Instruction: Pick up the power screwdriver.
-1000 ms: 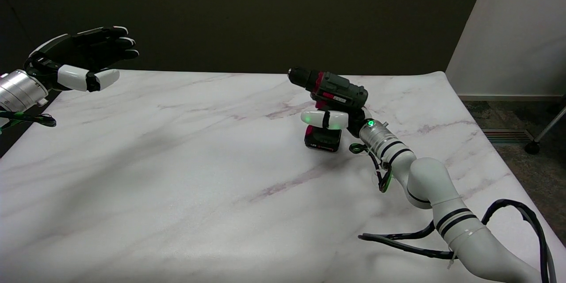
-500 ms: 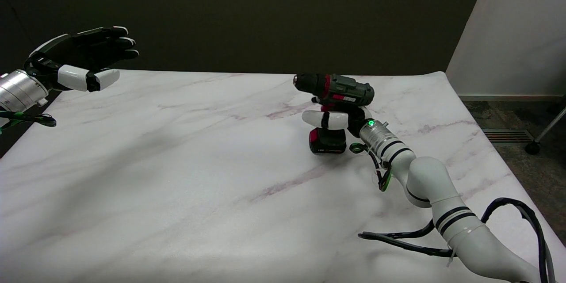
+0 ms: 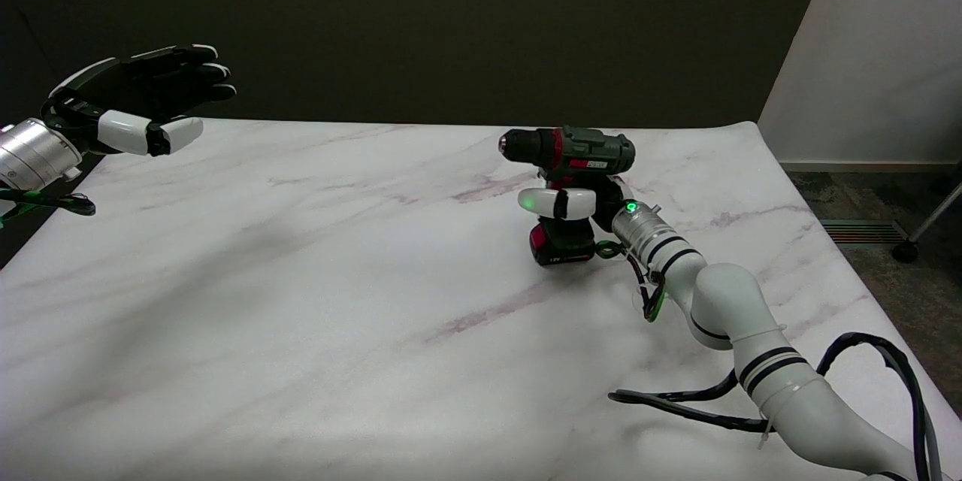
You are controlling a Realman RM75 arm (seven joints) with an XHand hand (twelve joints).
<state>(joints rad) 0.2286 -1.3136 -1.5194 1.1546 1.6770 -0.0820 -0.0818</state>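
The power screwdriver (image 3: 571, 152) is dark green and black with red trim, its chuck pointing left and its body about level. Its battery base (image 3: 561, 245) sits at or just above the marble tabletop; I cannot tell whether it touches. My right hand (image 3: 567, 203) grips the handle between body and battery, white fingers wrapped across the front. The handle itself is mostly hidden by the hand. The right arm (image 3: 721, 301) reaches in from the lower right.
The white marble table (image 3: 301, 278) spreads wide to the left and front. The idle left hand (image 3: 139, 101) hangs in the air at the upper left. Black cables (image 3: 864, 361) lie by the right arm near the table's right edge.
The screwdriver's chuck has dropped from tilted up and left to about level, and the tool with the hand has shifted slightly right and toward the camera. The left hand stayed still.
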